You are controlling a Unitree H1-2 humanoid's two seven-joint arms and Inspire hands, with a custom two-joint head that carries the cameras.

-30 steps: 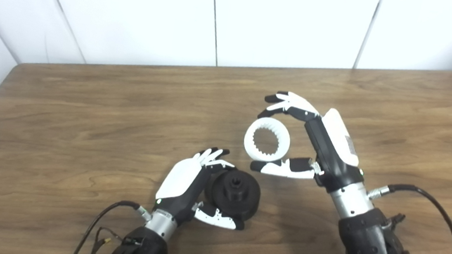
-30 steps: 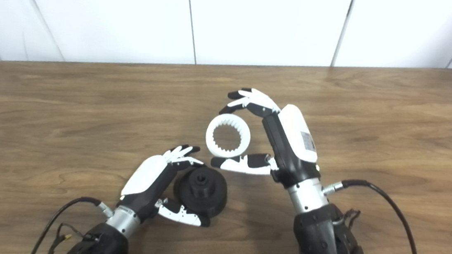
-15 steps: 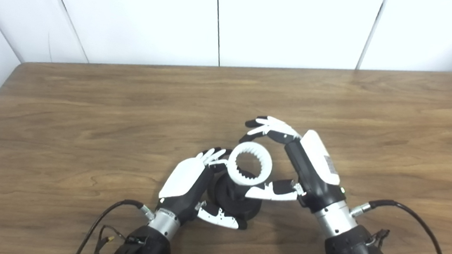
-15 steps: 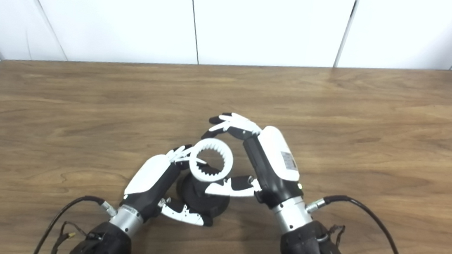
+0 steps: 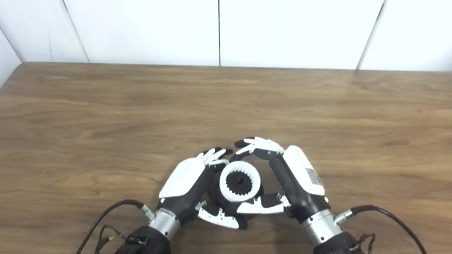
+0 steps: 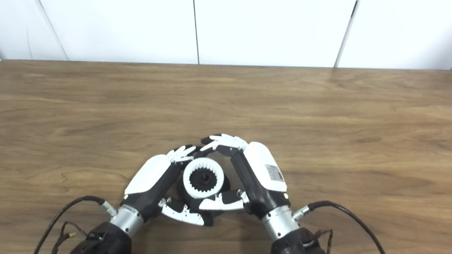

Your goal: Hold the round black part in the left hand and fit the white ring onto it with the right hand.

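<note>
The round black part (image 5: 218, 189) sits on the wooden table near the front edge. My left hand (image 5: 187, 181) is shut on it, fingers at its far side and thumb at its near side. The white toothed ring (image 5: 239, 183) lies over the top of the black part, its hub showing through the ring's hole. My right hand (image 5: 287, 182) is shut on the white ring, fingers curled over its far edge and thumb at its near edge. The same scene shows in the right eye view, with the ring (image 6: 203, 179) between both hands.
The wooden table (image 5: 87, 105) stretches away to a white panelled wall. Black cables run from both wrists near the table's front edge (image 5: 406, 231).
My right hand has carried the white ring down and to the left, from above the table onto the top of the black part. My left hand has kept its hold.
</note>
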